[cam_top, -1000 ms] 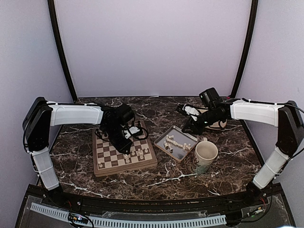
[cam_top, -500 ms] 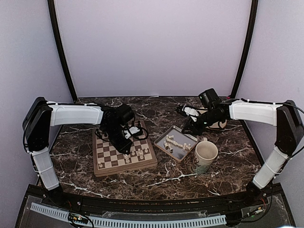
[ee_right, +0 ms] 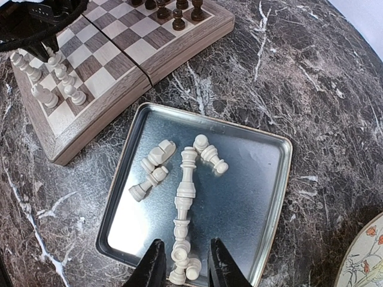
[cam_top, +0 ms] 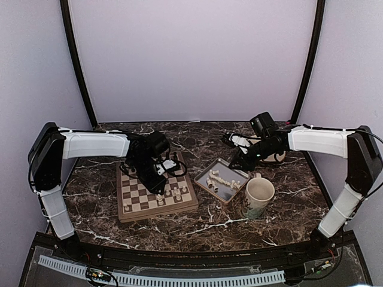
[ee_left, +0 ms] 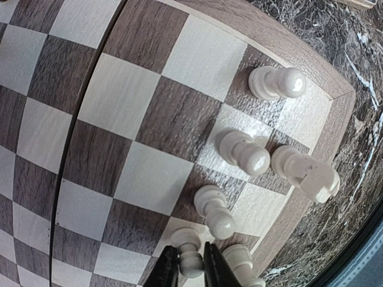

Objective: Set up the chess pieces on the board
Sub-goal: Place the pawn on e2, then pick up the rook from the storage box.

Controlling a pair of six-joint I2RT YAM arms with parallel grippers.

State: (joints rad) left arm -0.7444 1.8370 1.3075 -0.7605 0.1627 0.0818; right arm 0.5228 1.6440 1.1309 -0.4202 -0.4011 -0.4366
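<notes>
The wooden board [cam_top: 139, 200] lies left of centre. My left gripper [cam_top: 160, 182] is low over the middle of its near side. In the left wrist view the gripper [ee_left: 190, 267] is shut on a cream pawn [ee_left: 190, 254] that stands on a light square near the rim. Several more cream pieces [ee_left: 242, 154] stand beside it near the board's [ee_left: 119, 95] corner. My right gripper [ee_right: 185, 266] is open and hovers above the grey tray [ee_right: 251, 179], where several cream pieces [ee_right: 187, 185] lie on their sides. It holds nothing.
A mug [cam_top: 258, 196] stands just right of the tray [cam_top: 234, 185]. A flowered plate [cam_top: 278, 156] sits behind the right arm. Dark brown chessmen [ee_right: 173, 12] stand on the board's far side. The table is dark marble [cam_top: 239, 221].
My right gripper has stayed almost still over the tray. My left gripper has stayed low over the middle of the board's near side.
</notes>
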